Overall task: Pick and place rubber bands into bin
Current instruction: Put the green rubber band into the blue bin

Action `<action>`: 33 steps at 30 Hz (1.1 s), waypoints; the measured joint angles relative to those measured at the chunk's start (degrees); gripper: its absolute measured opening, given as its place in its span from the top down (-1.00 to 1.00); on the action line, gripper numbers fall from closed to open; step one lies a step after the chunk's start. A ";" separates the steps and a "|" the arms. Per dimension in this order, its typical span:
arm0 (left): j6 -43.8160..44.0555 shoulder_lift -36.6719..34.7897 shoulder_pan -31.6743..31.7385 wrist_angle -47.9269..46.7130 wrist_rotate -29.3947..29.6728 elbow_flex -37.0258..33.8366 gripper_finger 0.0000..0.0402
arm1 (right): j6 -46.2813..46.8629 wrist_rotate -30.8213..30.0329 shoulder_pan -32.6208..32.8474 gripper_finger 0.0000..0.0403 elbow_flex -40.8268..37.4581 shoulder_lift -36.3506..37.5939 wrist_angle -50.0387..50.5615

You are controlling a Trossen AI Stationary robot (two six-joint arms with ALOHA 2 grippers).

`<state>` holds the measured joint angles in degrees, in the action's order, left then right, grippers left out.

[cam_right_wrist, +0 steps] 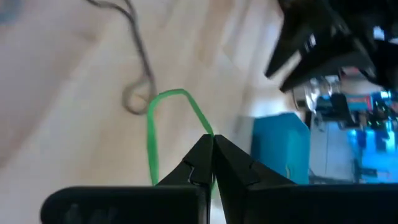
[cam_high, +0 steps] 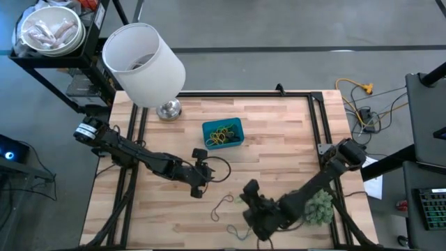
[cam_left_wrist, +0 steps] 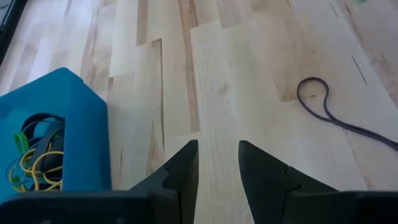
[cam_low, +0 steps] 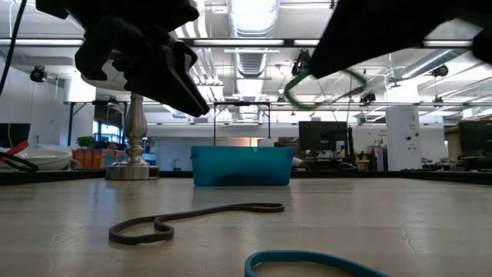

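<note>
Wooden surface (cam_high: 279, 139) under us, our right hand (cam_right_wrist: 211, 144) clenched on a green rubber band (cam_right_wrist: 151, 134) lifted off it, our left hand (cam_left_wrist: 217, 155) released near the blue bin (cam_high: 223, 132), dark band (cam_low: 192, 219) lying loose

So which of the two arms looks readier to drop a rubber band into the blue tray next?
The right one: the right gripper is shut on a green rubber band, lifted off the table. The left gripper is open and empty beside the bin.
</note>
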<state>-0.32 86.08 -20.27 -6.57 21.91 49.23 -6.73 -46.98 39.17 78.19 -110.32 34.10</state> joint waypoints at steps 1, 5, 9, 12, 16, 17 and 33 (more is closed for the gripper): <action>0.00 0.00 0.00 0.00 0.00 0.00 0.51 | -0.25 -0.10 -1.13 0.96 0.00 0.00 0.17; 0.01 0.00 -0.01 -0.72 -0.01 0.00 0.51 | -0.53 -1.23 -5.91 0.96 -0.37 0.01 0.24; 1.77 0.00 -0.04 -4.47 0.00 0.00 0.51 | -0.57 -1.98 -10.27 0.96 -0.70 0.02 0.26; 4.77 0.00 -0.04 -8.42 0.07 -0.02 0.51 | -0.79 -4.51 -12.95 0.96 -0.70 0.02 0.23; 8.35 -0.11 -0.04 -12.53 0.28 -0.07 0.51 | -1.00 -5.75 -16.11 0.96 -0.70 0.08 0.20; 9.14 -0.11 -0.06 -13.42 0.48 -0.07 0.51 | -1.00 -5.75 -16.83 0.96 -0.70 0.11 0.20; 21.27 -1.16 -6.01 -22.99 1.09 -0.15 0.51 | -3.70 -5.73 -26.08 0.96 -0.72 0.22 -0.37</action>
<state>20.96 84.93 -26.28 -29.56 23.00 49.08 -10.43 -52.71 13.09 77.47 -110.10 33.73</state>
